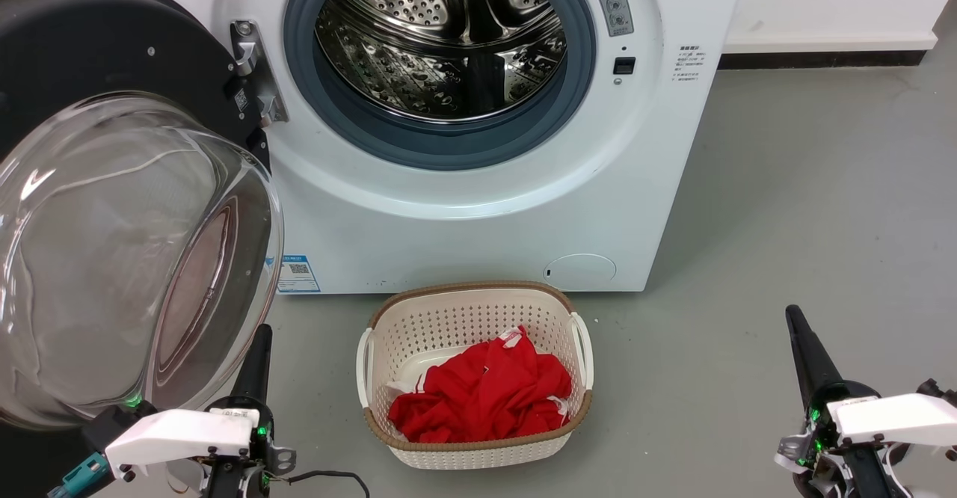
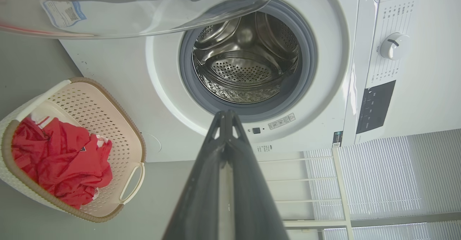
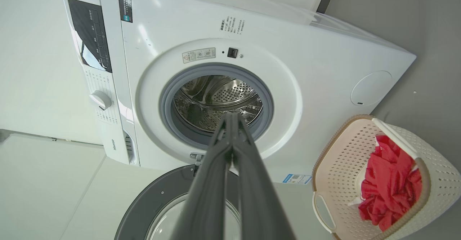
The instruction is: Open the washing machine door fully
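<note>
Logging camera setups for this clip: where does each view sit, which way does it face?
Head view: on the head, facing forward-down at washing machine door, drum, basket; left gripper, right gripper at bottom corners.
Left wrist: along its shut fingers toward drum.
Right wrist: along its shut fingers toward drum.
All share drum, basket.

Grey floor: white washing machine stands on it; 1 cream basket just in front.
</note>
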{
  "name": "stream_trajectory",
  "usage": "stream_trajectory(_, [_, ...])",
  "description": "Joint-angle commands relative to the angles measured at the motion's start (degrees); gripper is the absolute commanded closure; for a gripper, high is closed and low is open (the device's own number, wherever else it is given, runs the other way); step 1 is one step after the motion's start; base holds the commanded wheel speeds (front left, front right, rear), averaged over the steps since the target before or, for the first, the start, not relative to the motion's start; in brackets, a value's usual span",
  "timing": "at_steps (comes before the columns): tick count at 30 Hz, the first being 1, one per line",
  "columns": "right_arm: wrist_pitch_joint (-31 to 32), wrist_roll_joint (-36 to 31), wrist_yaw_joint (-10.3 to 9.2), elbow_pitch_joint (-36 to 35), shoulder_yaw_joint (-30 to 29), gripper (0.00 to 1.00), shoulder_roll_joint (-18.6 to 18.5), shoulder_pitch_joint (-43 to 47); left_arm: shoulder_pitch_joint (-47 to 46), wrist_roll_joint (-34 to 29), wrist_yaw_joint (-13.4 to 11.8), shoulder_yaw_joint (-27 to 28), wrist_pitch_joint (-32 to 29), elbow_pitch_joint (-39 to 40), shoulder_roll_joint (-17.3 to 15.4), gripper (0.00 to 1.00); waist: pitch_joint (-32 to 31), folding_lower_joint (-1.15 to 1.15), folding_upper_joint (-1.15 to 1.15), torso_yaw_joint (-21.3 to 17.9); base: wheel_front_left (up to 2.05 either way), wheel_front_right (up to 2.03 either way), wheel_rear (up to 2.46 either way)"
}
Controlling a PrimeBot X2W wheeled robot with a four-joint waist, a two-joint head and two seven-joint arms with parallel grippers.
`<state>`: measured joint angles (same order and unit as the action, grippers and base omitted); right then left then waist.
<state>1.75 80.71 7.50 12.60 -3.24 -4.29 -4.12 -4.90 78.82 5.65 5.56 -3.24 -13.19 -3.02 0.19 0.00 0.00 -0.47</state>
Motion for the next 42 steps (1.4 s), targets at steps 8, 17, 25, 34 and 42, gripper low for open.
stream_trajectory(8, [1.1, 4.2, -0.01, 0.3, -0.6, 1.00, -0.1, -1.4, -1.2, 4.3, 0.9, 0.4, -1.1, -0.3, 0.0, 1.00, 0.0, 0.00, 0.00, 0.1, 0.00, 0.00, 0.00])
stream_trajectory(17, [2.1, 8.0, -0.01, 0.8, -1.0, 1.00, 0.0, -1.9, -1.5, 8.3, 1.4, 0.7, -2.2, -0.6, 0.1, 1.00, 0.0, 0.00, 0.00, 0.3, 0.00, 0.00, 0.00])
stream_trajectory(25, [3.0, 11.2, -0.02, 1.2, -1.4, 1.00, 0.1, -2.0, -1.4, 11.5, 1.8, 1.0, -3.0, -0.8, 0.1, 1.00, 0.0, 0.00, 0.00, 0.4, 0.00, 0.00, 0.00])
stream_trajectory(34, [3.6, 13.1, -0.02, 1.4, -1.7, 1.00, 0.3, -2.3, -1.6, 13.6, 2.0, 1.1, -3.5, -1.0, 0.2, 1.00, 0.0, 0.00, 0.00, 0.5, 0.00, 0.00, 0.00])
stream_trajectory(42, [3.7, 12.9, -0.02, 1.4, -1.9, 1.00, 0.4, -2.3, -1.6, 13.6, 2.0, 1.1, -3.5, -1.0, 0.2, 1.00, 0.0, 0.00, 0.00, 0.5, 0.00, 0.00, 0.00])
